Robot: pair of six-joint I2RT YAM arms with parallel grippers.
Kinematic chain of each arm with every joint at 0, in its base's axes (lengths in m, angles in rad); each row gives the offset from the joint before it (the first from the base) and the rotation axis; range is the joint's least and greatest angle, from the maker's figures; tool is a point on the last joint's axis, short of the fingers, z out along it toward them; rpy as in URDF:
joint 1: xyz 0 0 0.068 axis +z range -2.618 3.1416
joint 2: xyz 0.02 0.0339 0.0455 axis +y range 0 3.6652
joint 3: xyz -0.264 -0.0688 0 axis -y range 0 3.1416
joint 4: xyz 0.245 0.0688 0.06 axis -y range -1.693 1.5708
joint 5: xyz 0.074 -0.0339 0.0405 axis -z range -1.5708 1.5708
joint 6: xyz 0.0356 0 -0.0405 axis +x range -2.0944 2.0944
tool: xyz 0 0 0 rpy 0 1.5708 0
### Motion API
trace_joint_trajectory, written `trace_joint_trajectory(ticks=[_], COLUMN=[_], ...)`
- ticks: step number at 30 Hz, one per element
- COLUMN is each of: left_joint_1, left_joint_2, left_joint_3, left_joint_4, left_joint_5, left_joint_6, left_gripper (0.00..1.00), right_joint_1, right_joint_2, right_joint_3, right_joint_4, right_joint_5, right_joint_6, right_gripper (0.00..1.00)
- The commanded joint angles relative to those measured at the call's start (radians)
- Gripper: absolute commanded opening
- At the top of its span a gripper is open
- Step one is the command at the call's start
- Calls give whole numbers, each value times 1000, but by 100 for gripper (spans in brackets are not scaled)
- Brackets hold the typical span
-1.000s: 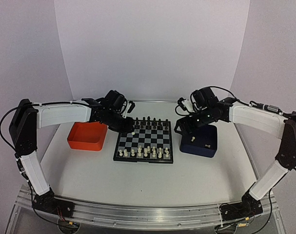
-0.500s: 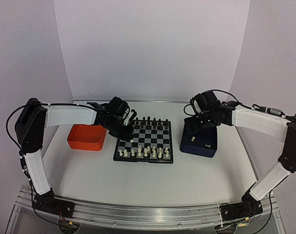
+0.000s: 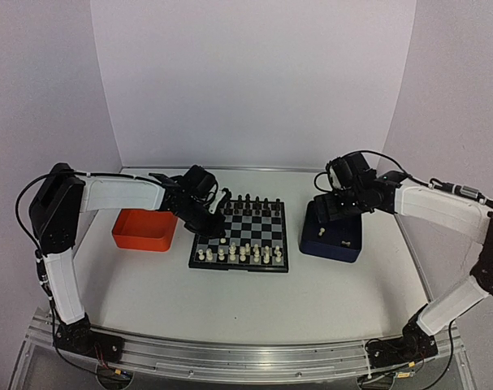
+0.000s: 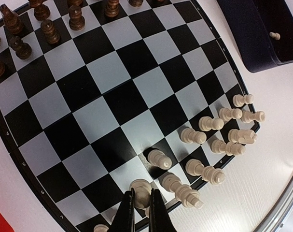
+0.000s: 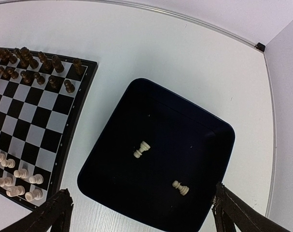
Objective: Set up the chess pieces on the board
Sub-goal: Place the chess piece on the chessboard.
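Observation:
The board (image 3: 251, 230) lies at the table's middle, with dark pieces (image 3: 250, 201) on its far rows. Several cream chess pieces (image 3: 243, 253) stand on its near rows. My left gripper (image 3: 218, 232) hangs low over the board's near-left squares (image 4: 112, 72). In the wrist view this gripper (image 4: 141, 215) is shut on a cream piece (image 4: 140, 190), beside other cream pieces (image 4: 158, 158). My right gripper (image 5: 141, 195) stands open above the dark blue tray (image 5: 185, 130). Two cream pieces (image 5: 142, 149) (image 5: 180, 187) lie in that tray, neither touched.
An orange tray (image 3: 144, 230) sits left of the board, under my left forearm. The dark blue tray (image 3: 334, 242) sits right of the board. White walls close the table at the back and sides.
My left gripper has come nearer and lower over the board's near-left squares with the cream piece. My right gripper has shifted right over the blue tray and opened a little wider.

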Motion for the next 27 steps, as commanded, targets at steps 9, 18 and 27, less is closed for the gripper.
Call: trace_joint_trajectory(ticks=[9,18,27], left_joint_1=[-5,-16,-19], left_joint_2=[35,56,69], left_joint_3=[3,7,14], left_joint_4=[9,-9,-4], left_joint_5=[31,8,-23], left_joint_6=[22,23,24], left_gripper=[0,0,2], right_joint_1=[1,0,0], right_joint_2=[-65,-73,-75], right_joint_3=[-40,-46,-43], right_joint_4=[12,13,12], right_joint_5=[50,55,61], right_joint_6=[19,14,11], right_gripper=[98,98,98])
